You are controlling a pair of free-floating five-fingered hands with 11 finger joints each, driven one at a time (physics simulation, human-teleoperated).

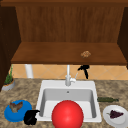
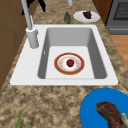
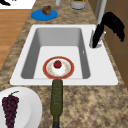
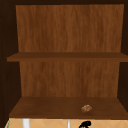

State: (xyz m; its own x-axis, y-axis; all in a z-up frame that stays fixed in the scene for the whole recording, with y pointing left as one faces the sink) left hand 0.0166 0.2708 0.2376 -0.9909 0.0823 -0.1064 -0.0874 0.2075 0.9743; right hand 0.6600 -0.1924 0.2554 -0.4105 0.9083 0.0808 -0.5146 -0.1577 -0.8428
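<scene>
The sink (image 2: 100,62) holds a plate (image 2: 69,63) with a strawberry (image 2: 70,62). The right hand (image 1: 84,68), fingers relaxed, hangs beside the faucet (image 1: 68,77); the left hand (image 1: 30,117), curled, is near the blue plate (image 1: 10,116).

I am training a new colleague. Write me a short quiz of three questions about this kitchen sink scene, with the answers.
1. True or false: the dark purple grapes lie on the round blue plate.
2. What lies in the white sink basin?
A) a red-rimmed round plate with a small red fruit
B) a dark green bottle
C) a potted plant
3. Which black hand is close to the white faucet?

Key
1. False: they lie on the round white plate.
2. A
3. The right hand.
</scene>
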